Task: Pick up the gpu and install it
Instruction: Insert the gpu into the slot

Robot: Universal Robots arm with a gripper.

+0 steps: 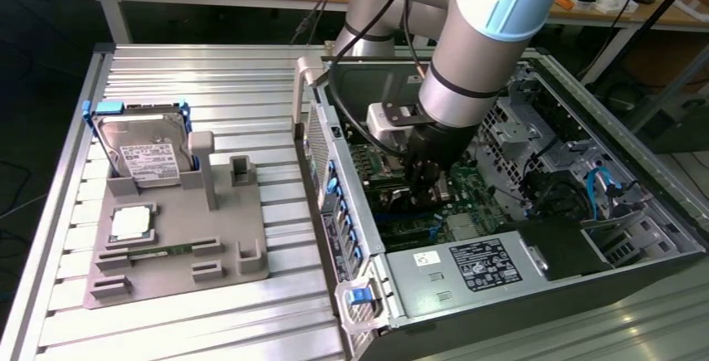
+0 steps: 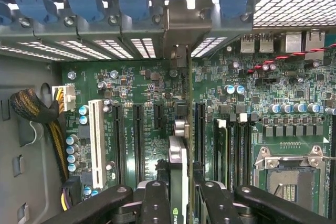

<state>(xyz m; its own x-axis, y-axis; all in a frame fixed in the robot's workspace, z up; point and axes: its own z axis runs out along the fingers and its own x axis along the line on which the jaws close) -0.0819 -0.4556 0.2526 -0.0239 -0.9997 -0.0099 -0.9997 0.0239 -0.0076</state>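
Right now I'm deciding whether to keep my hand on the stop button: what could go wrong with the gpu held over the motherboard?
1. The gpu, gripped edge-on by the gripper, hangs beside the black expansion slots. If it is slightly off line, its edge might press on the motherboard instead.
2. Its metal end bracket sits close to the vented rear slot covers and could catch there.

**Layout: card inside case**
Case [image 1: 554, 311] sits on the exterior view's right of table [image 1: 199, 328]; fixture [image 1: 222, 236] with hard drive [image 1: 144, 149] on the left. Gripper [image 1: 430, 180] inside the case, gpu [image 2: 177, 161] between its fingers, edge-on over motherboard [image 2: 142, 87].
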